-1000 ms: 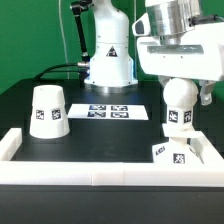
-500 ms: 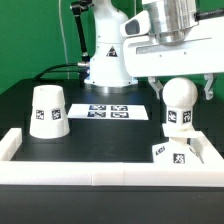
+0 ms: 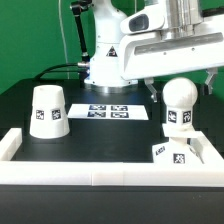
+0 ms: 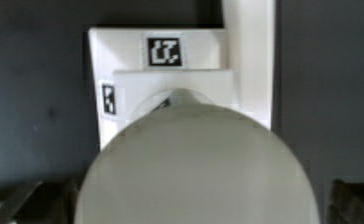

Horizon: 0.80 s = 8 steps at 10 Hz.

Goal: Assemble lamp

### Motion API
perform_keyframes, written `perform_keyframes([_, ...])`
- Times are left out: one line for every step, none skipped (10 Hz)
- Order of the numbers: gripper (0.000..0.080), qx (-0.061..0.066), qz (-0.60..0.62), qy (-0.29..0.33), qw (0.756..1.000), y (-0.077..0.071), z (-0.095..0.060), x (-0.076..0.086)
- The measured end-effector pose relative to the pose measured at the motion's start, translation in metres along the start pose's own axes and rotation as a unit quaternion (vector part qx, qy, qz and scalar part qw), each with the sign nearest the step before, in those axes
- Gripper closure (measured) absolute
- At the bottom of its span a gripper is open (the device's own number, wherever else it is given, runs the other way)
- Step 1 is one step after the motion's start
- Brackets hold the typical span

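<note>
The white ball-shaped bulb [image 3: 178, 104] stands upright on the flat square base [image 3: 178, 154], near the front at the exterior view's right. My gripper [image 3: 180, 86] is open just above the bulb, with one finger on each side of its top and apart from it. In the wrist view the bulb [image 4: 197, 160] fills the middle, the tagged base [image 4: 161, 50] lies beyond it, and the dark fingertips [image 4: 28, 203] sit at the corners clear of the bulb. The truncated-cone shade [image 3: 47, 110] stands alone at the exterior view's left.
The marker board [image 3: 108, 111] lies flat in the middle of the black table. A long white border rail [image 3: 90, 168] runs along the front and up both sides. The arm's white pedestal [image 3: 108, 62] stands at the back.
My gripper has turned while staying open just above the bulb's top. The bulb stays standing on the base.
</note>
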State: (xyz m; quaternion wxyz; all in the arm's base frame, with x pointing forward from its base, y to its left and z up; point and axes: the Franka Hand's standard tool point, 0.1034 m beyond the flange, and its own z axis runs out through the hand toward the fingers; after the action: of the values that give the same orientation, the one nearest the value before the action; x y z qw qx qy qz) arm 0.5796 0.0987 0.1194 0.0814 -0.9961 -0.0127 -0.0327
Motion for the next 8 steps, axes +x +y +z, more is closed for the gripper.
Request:
perform_keyframes([0.0101,-0.009,-0.06,0.009,0.998,-0.003,-0.001,0.001])
perform_keyframes([0.0101,-0.01,-0.093,0.007,0.996,-0.001,0.0,0.001])
perform_keyframes([0.0101,-0.011,-0.121,0.007,0.993,0.001,0.0,0.001])
perform_keyframes([0.0101,-0.012,-0.151,0.006,0.988,0.002,0.0,0.001])
perform_keyframes([0.0101,-0.013,-0.201,0.005,0.98,0.003,0.001,0.001])
perform_keyframes([0.0101,-0.013,-0.212,0.005,0.977,0.003,0.001,0.001])
perform_keyframes([0.0101,-0.016,-0.265,0.003,0.964,0.005,0.001,0.001])
perform_keyframes([0.0101,-0.02,-0.342,0.003,0.939,0.009,0.0,0.005])
